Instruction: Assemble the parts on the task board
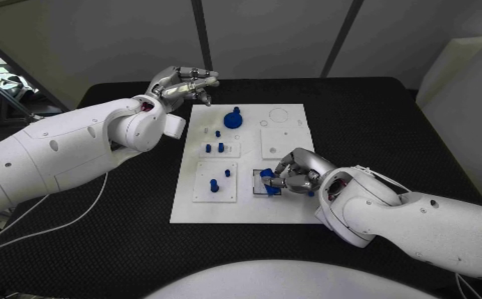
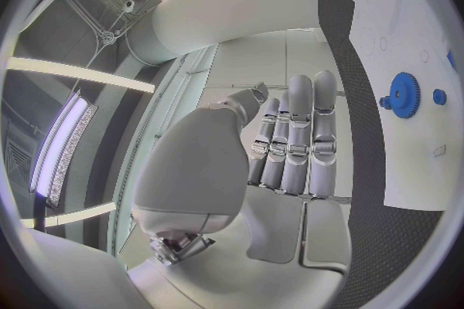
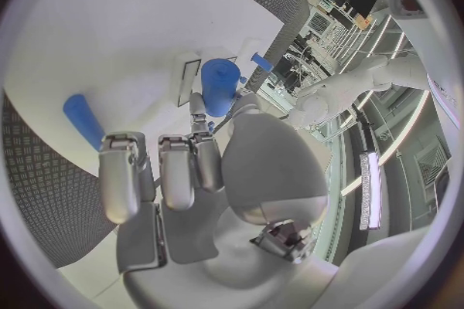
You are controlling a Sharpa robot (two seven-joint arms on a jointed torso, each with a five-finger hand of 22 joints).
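The white task board (image 1: 241, 205) lies in the middle of the table. My right hand (image 1: 293, 173) rests low over its near right corner, thumb and a finger pinching a blue cylinder part (image 1: 267, 178) at a small inset plate. In the right wrist view the same blue cylinder (image 3: 220, 85) stands just beyond the fingertips (image 3: 200, 126). My left hand (image 1: 186, 84) hovers past the board's far left corner, holding nothing, its fingers (image 2: 300, 131) straight and side by side. A blue gear (image 1: 233, 119) sits at the board's far middle, also seen as the gear (image 2: 402, 95) beside a small blue peg (image 2: 440, 96).
Several small blue pegs stand on the left inset plates, such as a pair (image 1: 214, 148) and a longer piece (image 1: 214, 186). Another blue piece (image 3: 82, 120) lies on the board near my right hand. Black table (image 1: 111, 243) surrounds the board.
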